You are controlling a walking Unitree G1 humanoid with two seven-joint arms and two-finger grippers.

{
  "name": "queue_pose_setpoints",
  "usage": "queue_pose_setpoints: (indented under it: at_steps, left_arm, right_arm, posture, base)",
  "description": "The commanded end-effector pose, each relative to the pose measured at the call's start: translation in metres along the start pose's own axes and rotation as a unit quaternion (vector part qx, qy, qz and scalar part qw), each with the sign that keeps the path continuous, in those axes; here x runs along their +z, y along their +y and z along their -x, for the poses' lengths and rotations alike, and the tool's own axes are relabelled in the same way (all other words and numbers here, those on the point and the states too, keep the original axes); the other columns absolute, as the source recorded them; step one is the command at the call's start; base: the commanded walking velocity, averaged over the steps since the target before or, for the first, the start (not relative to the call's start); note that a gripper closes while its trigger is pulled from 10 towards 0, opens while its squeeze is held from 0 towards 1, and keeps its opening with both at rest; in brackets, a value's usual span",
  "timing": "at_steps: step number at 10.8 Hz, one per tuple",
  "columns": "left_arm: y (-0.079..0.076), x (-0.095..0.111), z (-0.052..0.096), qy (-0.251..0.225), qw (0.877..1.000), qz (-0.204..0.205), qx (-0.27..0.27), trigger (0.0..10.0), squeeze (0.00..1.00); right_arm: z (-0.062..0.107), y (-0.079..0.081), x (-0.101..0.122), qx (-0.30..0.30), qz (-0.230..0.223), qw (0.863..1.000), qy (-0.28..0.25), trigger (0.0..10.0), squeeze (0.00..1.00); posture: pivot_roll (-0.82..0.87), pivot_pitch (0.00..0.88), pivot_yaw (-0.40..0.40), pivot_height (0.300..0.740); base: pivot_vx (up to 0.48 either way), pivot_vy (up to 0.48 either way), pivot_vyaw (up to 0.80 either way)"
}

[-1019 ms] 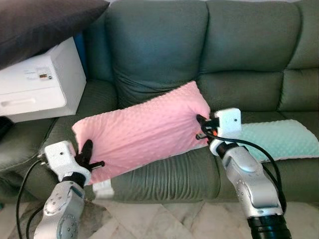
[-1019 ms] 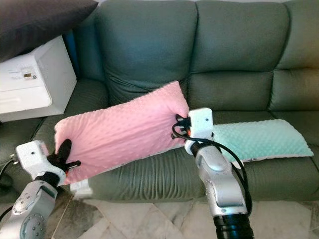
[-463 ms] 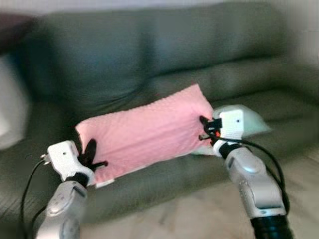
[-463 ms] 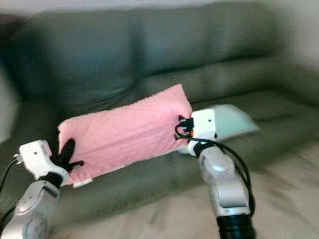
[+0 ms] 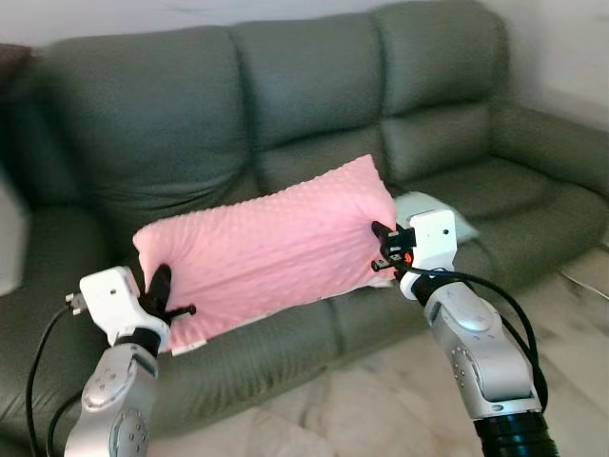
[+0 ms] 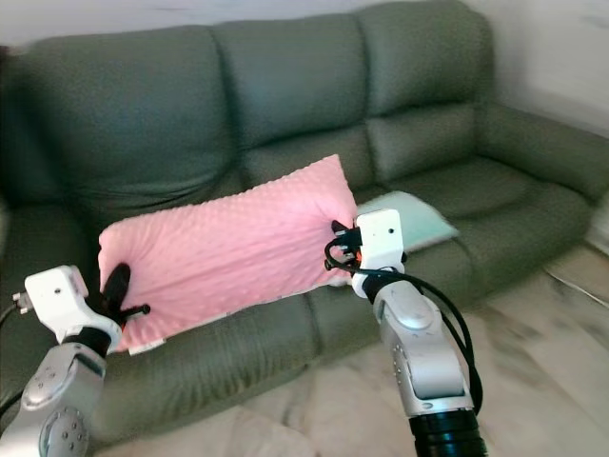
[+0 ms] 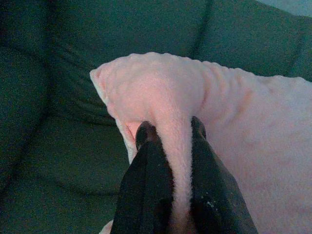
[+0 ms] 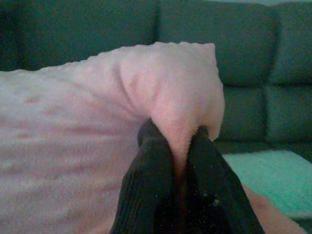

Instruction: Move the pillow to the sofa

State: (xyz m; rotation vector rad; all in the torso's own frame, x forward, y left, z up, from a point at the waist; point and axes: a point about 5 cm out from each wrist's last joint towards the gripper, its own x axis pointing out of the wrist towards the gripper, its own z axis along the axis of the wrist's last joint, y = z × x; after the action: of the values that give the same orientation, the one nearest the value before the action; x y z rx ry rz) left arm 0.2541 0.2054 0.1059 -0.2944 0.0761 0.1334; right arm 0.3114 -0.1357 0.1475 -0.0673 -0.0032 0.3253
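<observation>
As I face the sofa (image 5: 285, 86), my left gripper (image 5: 162, 295) and right gripper (image 5: 383, 249) each pinch an end of the pink pillow (image 5: 266, 248), holding it tilted above the seat, its right end higher.

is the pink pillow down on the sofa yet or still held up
Held up. The left gripper and right gripper each pinch an end of the pillow, in front of the sofa.

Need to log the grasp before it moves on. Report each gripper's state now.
Left gripper: shut on the pink pillow, pinching its left end.
Right gripper: shut on the pink pillow's right end.
</observation>
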Motion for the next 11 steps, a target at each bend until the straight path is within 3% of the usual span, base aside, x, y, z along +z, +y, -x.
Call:
queue_pose_setpoints:
  at_steps: [1,3,7,11]
  left_arm:
    - [0.01,0.004,0.001,-0.009,1.0,-0.012,0.024,10.0,0.0]
    - [0.018,0.003,0.003,-0.01,0.998,-0.036,0.058,10.0,0.0]
    - [0.022,0.005,0.008,-0.024,0.994,-0.076,0.07,10.0,0.0]
    - [0.019,-0.003,0.008,-0.017,0.995,-0.079,0.062,10.0,0.0]
  right_arm:
    - [-0.001,0.001,0.01,0.003,0.008,1.0,-0.022,10.0,0.0]
    - [-0.001,0.003,0.01,0.014,0.006,1.0,-0.025,10.0,0.0]
    - [-0.007,0.022,0.012,0.056,-0.008,0.997,-0.043,10.0,0.0]
    - [-0.007,0.019,0.009,0.042,-0.011,0.998,-0.038,10.0,0.0]
  posture:
    - [-0.21,0.014,0.032,0.74]
    - [-0.2,0.014,0.036,0.74]
    - [-0.17,0.016,0.044,0.74]
    - [-0.18,0.021,0.044,0.74]
  base:
    - [0.0,0.0,0.8]
    - [0.0,0.0,0.8]
    - [0.0,0.0,0.8]
    - [0.0,0.0,0.0]
